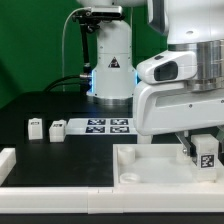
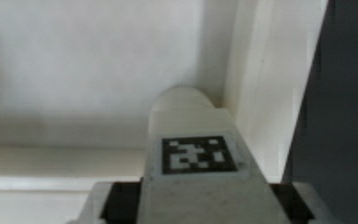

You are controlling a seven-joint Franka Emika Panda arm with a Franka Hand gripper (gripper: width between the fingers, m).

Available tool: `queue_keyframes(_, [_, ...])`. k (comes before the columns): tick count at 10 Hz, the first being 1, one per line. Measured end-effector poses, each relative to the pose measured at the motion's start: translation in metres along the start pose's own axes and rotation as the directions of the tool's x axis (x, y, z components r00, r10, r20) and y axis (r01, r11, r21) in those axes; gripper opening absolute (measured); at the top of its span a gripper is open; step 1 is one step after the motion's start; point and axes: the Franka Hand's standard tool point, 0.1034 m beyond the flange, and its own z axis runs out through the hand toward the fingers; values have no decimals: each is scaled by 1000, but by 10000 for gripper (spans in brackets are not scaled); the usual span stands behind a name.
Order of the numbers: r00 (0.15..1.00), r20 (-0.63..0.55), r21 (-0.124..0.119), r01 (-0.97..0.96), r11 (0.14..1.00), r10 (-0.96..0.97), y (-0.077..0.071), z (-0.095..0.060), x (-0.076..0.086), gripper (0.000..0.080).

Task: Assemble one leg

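My gripper (image 1: 203, 152) is shut on a leg (image 1: 205, 152), a stubby white peg with a black-and-white marker tag. It holds the leg low over the large white tabletop (image 1: 150, 165) near its corner at the exterior view's right. In the wrist view the leg (image 2: 197, 140) runs out from between the fingers (image 2: 123, 200), its tip pointing into the inner corner of the tabletop's raised rim (image 2: 247, 70). I cannot tell whether the tip touches the tabletop.
Two more legs (image 1: 35, 127) (image 1: 57, 129) stand on the black table at the exterior view's left. The marker board (image 1: 105, 126) lies behind the tabletop. A white part (image 1: 8, 160) lies at the near left edge. The arm's base (image 1: 110, 60) stands at the back.
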Motion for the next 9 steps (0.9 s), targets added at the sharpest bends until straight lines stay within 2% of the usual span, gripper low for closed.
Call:
queue_keyframes(2, [948,-35,3,-317,948,317,0,-1,-6,289])
queue_keyframes(3, [892,-35,13,-451,892,451,1,0,-6,289])
queue_keyframes(4, [810,-31,24,-586,810,586,1,1,-6,289])
queue_keyframes(6, [672,-26,33,-739,673,740,-1,2,-6,290])
queue_keyframes(7, [556,-14,40,-830,556,831,-1,2,-6,291])
queue_keyframes(8, [491,-8,43,-870,491,871,-2,2,-6,291])
queue_keyframes(9, [385,3,46,-922,384,923,-3,2,-7,291])
